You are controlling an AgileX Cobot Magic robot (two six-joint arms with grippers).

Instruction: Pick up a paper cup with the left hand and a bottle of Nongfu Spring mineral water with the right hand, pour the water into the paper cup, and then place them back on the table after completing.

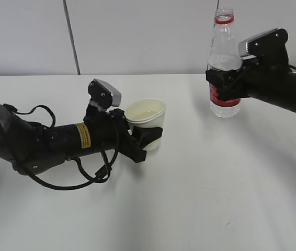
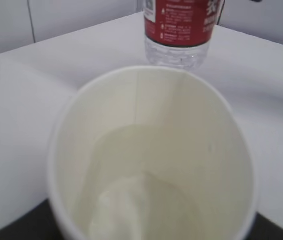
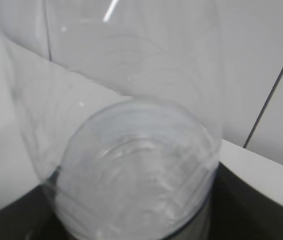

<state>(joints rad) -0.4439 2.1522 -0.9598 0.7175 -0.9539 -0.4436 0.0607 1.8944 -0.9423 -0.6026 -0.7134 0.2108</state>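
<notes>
The white paper cup (image 1: 146,121) stands upright, left of the table's middle, and I cannot tell if it touches the table. My left hand's gripper (image 1: 149,138) is shut on the cup's lower wall. The cup fills the left wrist view (image 2: 151,130), with some water (image 2: 146,200) in its bottom. The Nongfu Spring bottle (image 1: 224,63), clear with a red label and red neck ring, stands upright at the back right. My right hand's gripper (image 1: 225,83) is shut round its middle. The bottle fills the right wrist view (image 3: 131,100), with water (image 3: 136,185) in its lower part.
The white table (image 1: 216,198) stretches in front of and between the two arms. Loose black cables (image 1: 93,175) hang from the left arm onto the table. A pale wall (image 1: 137,31) with a vertical seam stands behind the table's far edge.
</notes>
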